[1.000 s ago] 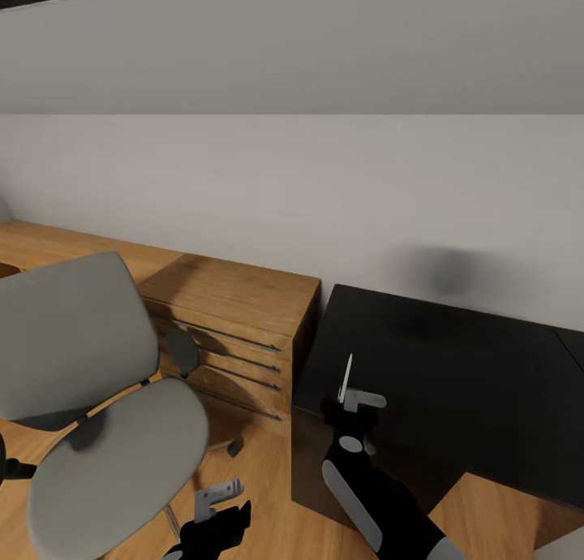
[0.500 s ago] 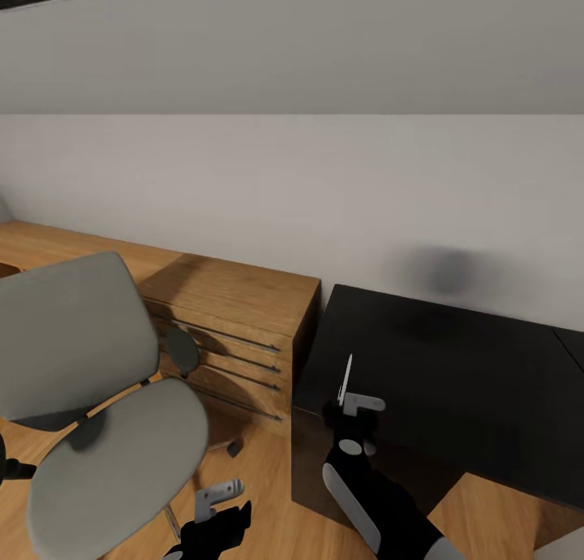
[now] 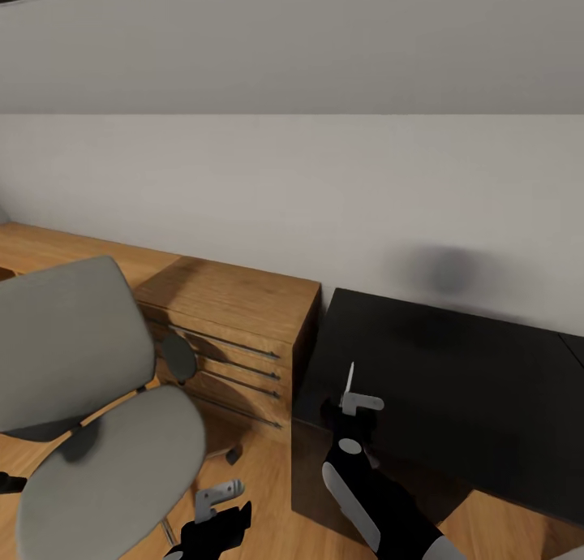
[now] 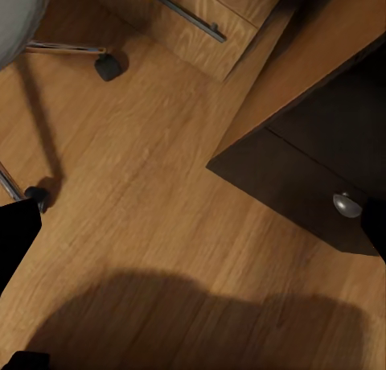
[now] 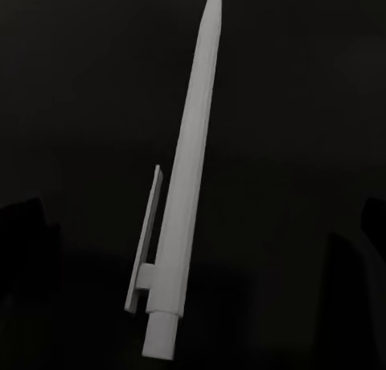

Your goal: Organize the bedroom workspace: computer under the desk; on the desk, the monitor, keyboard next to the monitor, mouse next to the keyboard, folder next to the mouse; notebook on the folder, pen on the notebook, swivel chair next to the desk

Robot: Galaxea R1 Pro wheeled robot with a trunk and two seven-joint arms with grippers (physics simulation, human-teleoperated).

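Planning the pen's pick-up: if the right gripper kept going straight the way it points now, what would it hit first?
Probably the pen: it lies on the desk's glossy black top in front of the open right gripper, with nothing between in the right wrist view. The gap is unclear.

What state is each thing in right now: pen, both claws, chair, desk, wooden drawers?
Thin white pen: lying on the desk's top, towards the near-left corner.
Right claw: open, over the pen.
Left claw: low over the floor, holding nothing; open or shut unclear.
Grey padded swivel chair: upright, seat bare.
Glossy black desk: visible top bare but for the pen.
Wooden drawer cabinet: drawers closed.
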